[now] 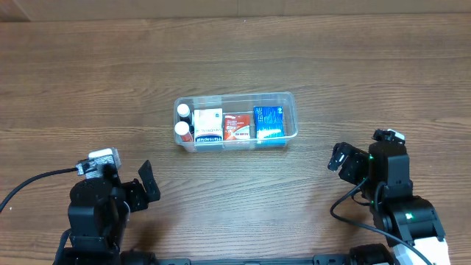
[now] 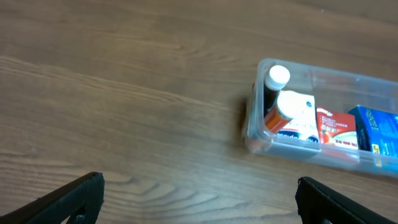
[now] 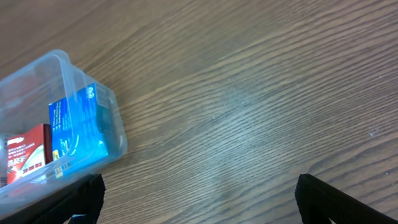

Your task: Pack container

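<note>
The clear plastic container [image 1: 289,99] sits mid-table. Inside it stand one dark and one orange-red bottle with white caps [image 1: 182,111], a white box [image 1: 208,123], a red and white box [image 1: 237,126] and a blue box [image 1: 268,122]. It also shows in the left wrist view [image 2: 256,134] and the right wrist view [image 3: 37,68]. My left gripper [image 1: 140,188] is open and empty at the near left, its fingers wide apart over bare wood [image 2: 199,202]. My right gripper [image 1: 346,163] is open and empty at the near right, its fingers wide apart beside the container's blue-box end [image 3: 199,202].
The wooden table [image 1: 88,88] surrounds the container on all sides. A black cable [image 1: 33,180] runs from the left arm toward the left edge. Another cable [image 1: 342,206] loops by the right arm.
</note>
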{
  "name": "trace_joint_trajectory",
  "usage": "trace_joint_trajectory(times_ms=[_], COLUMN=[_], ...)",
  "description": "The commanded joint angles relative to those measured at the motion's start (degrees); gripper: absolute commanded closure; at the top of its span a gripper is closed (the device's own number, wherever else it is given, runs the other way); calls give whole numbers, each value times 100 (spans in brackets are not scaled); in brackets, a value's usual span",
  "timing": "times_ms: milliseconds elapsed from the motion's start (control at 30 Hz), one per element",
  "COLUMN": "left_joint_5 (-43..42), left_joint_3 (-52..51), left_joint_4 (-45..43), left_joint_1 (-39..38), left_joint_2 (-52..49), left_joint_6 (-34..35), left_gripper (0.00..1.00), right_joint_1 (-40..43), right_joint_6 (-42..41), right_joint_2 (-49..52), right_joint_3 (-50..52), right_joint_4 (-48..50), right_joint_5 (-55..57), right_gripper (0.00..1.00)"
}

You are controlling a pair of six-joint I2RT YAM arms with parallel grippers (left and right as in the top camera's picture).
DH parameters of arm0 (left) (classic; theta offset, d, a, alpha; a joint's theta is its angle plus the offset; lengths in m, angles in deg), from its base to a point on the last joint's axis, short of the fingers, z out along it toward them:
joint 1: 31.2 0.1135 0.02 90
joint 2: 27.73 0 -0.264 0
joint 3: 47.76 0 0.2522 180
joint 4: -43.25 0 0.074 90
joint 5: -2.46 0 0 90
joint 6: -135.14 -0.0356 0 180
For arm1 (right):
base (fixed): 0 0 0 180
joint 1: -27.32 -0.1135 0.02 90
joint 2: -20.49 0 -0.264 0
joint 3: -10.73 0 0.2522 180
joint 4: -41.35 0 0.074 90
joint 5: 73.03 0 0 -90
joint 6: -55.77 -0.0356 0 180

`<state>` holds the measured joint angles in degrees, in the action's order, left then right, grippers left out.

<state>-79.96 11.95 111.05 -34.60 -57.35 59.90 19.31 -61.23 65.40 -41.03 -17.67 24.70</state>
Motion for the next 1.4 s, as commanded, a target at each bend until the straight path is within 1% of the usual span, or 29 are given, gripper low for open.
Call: trace_joint_trajectory(times_ms=[0, 233, 300, 367, 500, 767, 900, 967, 1000, 1133, 1167, 1300, 1367], left_joint_5=[74, 74, 74, 72, 74, 72, 74, 72, 74, 72, 74, 74, 72], left_joint_3=[-17, -17, -17, -17, -17, -17, -17, -17, -17, -17, -17, -17, -17], left_joint_4=[17, 15, 15, 15, 15, 15, 15, 15, 15, 15, 15, 15, 15], left_joint_1=[-39, -39, -39, -39, -39, -39, -39, -39, -39, -39, -39, -39, -39], left_joint_2=[-4, -4, -4, -4, -4, -4, -4, -4, -4, -4, -4, -4, -4], left_joint_6=[-83, -83, -83, -83, -83, -83, -83, -83, -83, -83, -83, -83, -83], left_gripper=[0, 0, 0, 0, 0, 0, 0, 0, 0, 0, 0, 0, 0], right_joint_1=[-33, -24, -22, -22, -22, -22, -22, -22, -20, -4, 7, 15, 15], right_joint_6=[-48, -48, -17, 184, 625, 1515, 2177, 2406, 2695, 3329, 3480, 3464, 3453], right_joint_2=[107, 129, -109, -428, -1311, -3300, -4094, -4341, -4474, -4474, -4474, -4474, -4474], right_joint_3=[17, 17, 31, 140, 769, 2439, 3018, 3187, 3392, 3770, 3755, 3753, 3753], right_joint_4=[15, -103, -70, 101, 859, 2483, 3200, 3392, 3786, 4629, 4509, 4024, 4059], right_joint_5=[13, -15, -9, -11, -61, -719, -973, -1003, -1001, -999, -1021, -979, -981], right_gripper=[0, 0, 0, 0, 0, 0, 0, 0, 0, 0, 0, 0, 0])
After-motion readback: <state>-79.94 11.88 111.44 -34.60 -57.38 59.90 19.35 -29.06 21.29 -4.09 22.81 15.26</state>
